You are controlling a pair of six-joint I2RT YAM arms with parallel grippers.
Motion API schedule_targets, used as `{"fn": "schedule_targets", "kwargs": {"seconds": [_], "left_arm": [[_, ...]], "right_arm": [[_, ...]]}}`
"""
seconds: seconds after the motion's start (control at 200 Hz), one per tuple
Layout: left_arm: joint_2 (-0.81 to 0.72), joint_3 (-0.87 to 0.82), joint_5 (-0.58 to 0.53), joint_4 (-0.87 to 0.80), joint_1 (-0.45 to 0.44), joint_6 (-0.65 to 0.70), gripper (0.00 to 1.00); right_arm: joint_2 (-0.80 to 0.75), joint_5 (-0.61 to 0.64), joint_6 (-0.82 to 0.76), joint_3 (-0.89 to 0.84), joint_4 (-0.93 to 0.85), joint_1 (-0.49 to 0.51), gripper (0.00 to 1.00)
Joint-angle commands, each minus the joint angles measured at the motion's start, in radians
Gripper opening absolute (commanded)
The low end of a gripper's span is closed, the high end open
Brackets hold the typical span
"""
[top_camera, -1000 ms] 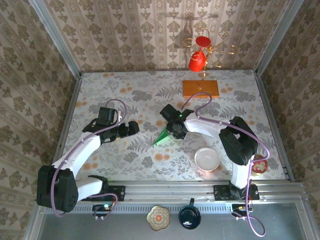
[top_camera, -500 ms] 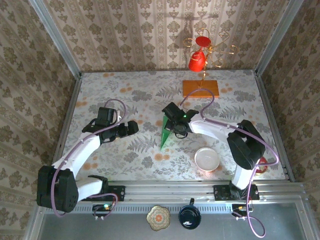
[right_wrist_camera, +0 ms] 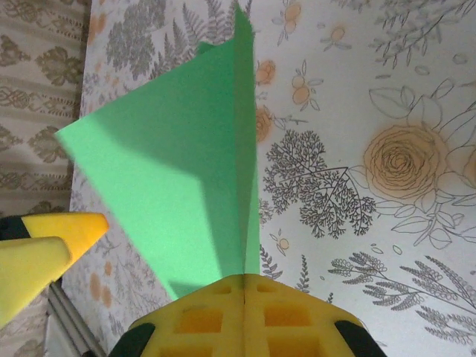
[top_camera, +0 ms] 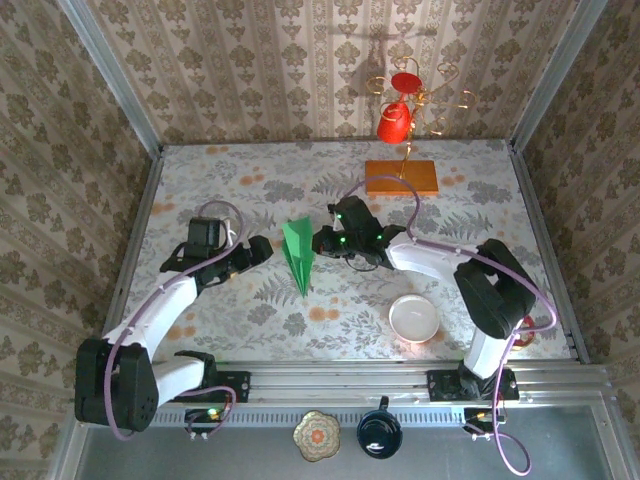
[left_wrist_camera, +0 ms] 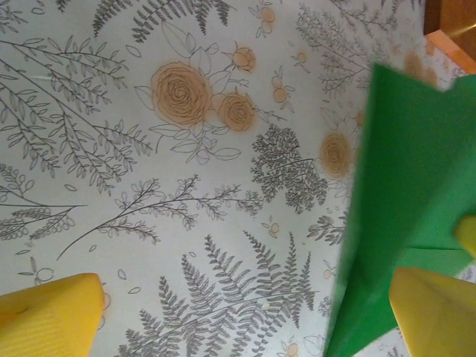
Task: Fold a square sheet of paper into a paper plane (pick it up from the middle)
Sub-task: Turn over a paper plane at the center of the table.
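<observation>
The bright green paper plane (top_camera: pixel 298 252) hangs over the middle of the table, nose toward the near edge. My right gripper (top_camera: pixel 319 241) is shut on its rear, the centre ridge clamped between the two yellow fingers (right_wrist_camera: pixel 223 316). From the right wrist the plane (right_wrist_camera: pixel 178 171) fans out ahead and to the left. My left gripper (top_camera: pixel 262 248) stands open just left of the plane, apart from it. In the left wrist view the plane (left_wrist_camera: pixel 409 201) overlaps the right finger (left_wrist_camera: pixel 435 312), and the gap between the fingers holds bare table.
A white bowl (top_camera: pixel 414 319) sits near the front right. The orange wooden slab (top_camera: pixel 401 177) lies at the back under a gold stand with a red cup (top_camera: pixel 396 120). A patterned dish (top_camera: pixel 318 436) and dark mug (top_camera: pixel 380 432) rest below the front rail.
My right gripper has swung the plane leftward, up to the left gripper, and its nose has turned toward the near edge. The left arm has shifted only slightly.
</observation>
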Motion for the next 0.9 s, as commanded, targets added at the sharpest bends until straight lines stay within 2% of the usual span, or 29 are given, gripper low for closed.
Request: {"fn": "schedule_targets", "kwargs": {"seconds": [0.0,0.48,0.595,0.755,0.845,0.895], "left_arm": [[0.015,-0.011,0.027,0.039,-0.019,-0.033,0.99],[0.168,-0.001,-0.005,0.082,-0.122,-0.123,0.89],[0.234,0.033,0.018,0.087,-0.154,-0.127,0.74],[0.317,0.088,0.046,0.104,-0.193,-0.12,0.64],[0.357,0.115,0.043,0.1,-0.207,-0.119,0.52],[0.378,0.126,0.048,0.105,-0.208,-0.117,0.49]], "right_arm": [[0.071,-0.145,0.009,-0.02,0.113,-0.022,0.01],[0.152,-0.199,0.032,-0.099,0.185,-0.095,0.02],[0.156,-0.196,0.037,-0.11,0.188,-0.103,0.02],[0.155,-0.202,0.039,-0.126,0.197,-0.109,0.02],[0.152,-0.202,0.039,-0.13,0.195,-0.111,0.02],[0.153,-0.202,0.041,-0.132,0.196,-0.112,0.02]]}}
